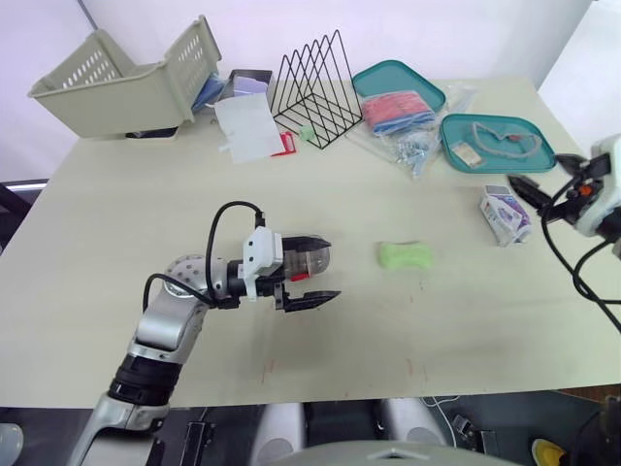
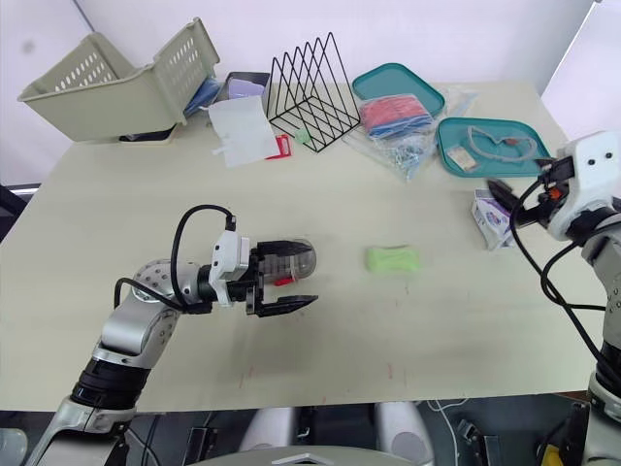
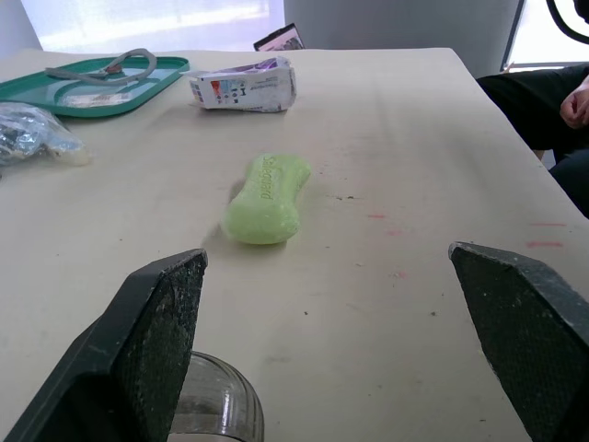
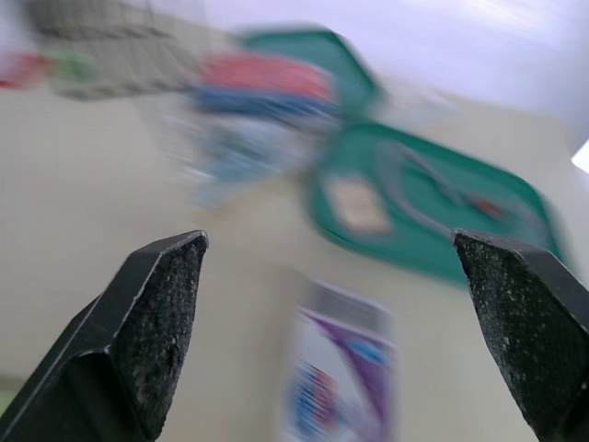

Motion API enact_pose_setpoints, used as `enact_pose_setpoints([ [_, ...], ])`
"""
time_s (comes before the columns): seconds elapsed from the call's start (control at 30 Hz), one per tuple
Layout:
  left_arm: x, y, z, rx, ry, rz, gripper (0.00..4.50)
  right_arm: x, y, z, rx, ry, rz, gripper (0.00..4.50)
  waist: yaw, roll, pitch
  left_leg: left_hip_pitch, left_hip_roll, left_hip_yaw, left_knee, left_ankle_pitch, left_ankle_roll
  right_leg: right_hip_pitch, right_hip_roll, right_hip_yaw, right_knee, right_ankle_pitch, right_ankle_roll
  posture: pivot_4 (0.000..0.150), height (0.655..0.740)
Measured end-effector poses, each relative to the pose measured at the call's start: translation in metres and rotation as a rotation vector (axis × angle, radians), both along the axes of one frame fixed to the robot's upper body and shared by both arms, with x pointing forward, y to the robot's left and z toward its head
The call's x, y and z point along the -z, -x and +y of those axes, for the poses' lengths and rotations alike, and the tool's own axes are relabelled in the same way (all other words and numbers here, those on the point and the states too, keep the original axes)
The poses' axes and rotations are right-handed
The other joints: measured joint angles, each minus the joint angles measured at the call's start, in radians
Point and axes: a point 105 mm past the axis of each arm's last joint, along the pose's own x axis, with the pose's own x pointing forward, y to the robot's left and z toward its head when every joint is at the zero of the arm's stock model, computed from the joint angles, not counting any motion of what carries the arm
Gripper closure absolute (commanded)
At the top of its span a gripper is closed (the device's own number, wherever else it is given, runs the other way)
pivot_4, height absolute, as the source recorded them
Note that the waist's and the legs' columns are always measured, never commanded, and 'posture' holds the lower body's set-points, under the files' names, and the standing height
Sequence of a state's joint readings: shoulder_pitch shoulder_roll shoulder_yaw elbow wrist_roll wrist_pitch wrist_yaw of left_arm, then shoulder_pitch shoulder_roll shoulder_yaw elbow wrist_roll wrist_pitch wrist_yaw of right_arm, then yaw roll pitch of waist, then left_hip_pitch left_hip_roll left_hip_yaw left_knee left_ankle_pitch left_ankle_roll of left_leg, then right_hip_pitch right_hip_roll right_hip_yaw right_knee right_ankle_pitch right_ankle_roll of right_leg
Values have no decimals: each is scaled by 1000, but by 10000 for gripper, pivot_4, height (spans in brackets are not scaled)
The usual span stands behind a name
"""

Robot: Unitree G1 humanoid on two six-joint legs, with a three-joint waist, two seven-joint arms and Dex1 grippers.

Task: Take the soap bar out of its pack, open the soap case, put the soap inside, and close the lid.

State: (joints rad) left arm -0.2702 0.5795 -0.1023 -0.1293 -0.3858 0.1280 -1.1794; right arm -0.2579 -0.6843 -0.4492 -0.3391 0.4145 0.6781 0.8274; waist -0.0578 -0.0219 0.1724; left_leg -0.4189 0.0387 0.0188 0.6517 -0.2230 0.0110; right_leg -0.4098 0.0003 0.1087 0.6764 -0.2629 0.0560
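While the soap (image 1: 405,255) lies mid-tabletop, the left gripper (image 3: 327,253) is spread wide. The right gripper (image 4: 329,241) is spread wide by the pack (image 1: 506,214).

Bench (image 1: 97,243) is seen from above by both head cams, tilted fwd/down, w/ near-identical coverage. Left wrist cam is held low, facing soap (image 3: 267,198); pack (image 3: 244,85) is shared w/ right wrist cam, set nearer.

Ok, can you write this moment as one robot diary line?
left gripper: open, facing soap bar | right gripper: open, near pack | soap bar: unpacked | soap case: beside left gripper
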Motion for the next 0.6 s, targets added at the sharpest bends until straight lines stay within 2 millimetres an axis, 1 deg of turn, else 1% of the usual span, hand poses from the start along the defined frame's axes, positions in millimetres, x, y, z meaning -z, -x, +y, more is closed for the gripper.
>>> enact_pose_setpoints([
  [0.07, 2, -4, 3, -5, -15, 3, 0, 28, 22, 19, -229, 16, 59, 596, 7, 0, 0, -1, 0, 0, 0, 0, 0, 0, -1, 0, -1, 0, -1, 1500, 7400],
  [0.1, 2, -7, 4, -7, -22, 3, 0, 38, 31, 24, -315, 17, 73, 596, 10, 0, 0, -1, -1, 1, 0, 0, 0, 0, -1, 0, -2, 2, -2, 1500, 7400],
  [0.2, -1, -15, 6, -17, -49, -27, 0, 55, 45, 26, -452, 45, 70, 596, 13, -1, 0, -1, 0, 1, 2, 0, 0, 0, -1, 0, -2, 1, -1, 1500, 7400],
  [0.23, -2, -18, 8, -21, -58, -37, 0, 62, 49, 26, -494, 60, 77, 596, 14, -1, 1, 0, 0, 1, 2, 0, 0, 1, -1, 0, -2, 0, 1, 1500, 7400],
  [0.27, -2, -22, 11, -27, -78, -48, 0, 76, 56, 27, -562, 81, 92, 596, 14, -1, 1, 1, 0, 1, 2, 0, 0, 2, -1, 0, -2, 0, 1, 1500, 7400],
  [0.33, -2, -28, 18, -32, -131, -71, 0, 91, 62, 28, -629, 93, 121, 596, 13, -1, 1, 3, 0, 2, 2, 0, 0, 2, -1, 0, 0, 0, 2, 1500, 7400],
  [0.43, -4, -38, 31, -47, -221, -114, 0, 98, 66, 28, -677, 107, 121, 596, 12, -1, 1, 3, 0, 1, 2, 0, 0, 2, 0, 0, 2, 0, 1, 1500, 7400],
  [0.6, -1, -39, 47, -49, -307, -88, 0, 101, 68, 32, -706, 122, 110, 596, 15, -1, 1, 2, 0, 1, 2, 0, 0, 2, 0, 0, 1, 1, -2, 1500, 7400],
])
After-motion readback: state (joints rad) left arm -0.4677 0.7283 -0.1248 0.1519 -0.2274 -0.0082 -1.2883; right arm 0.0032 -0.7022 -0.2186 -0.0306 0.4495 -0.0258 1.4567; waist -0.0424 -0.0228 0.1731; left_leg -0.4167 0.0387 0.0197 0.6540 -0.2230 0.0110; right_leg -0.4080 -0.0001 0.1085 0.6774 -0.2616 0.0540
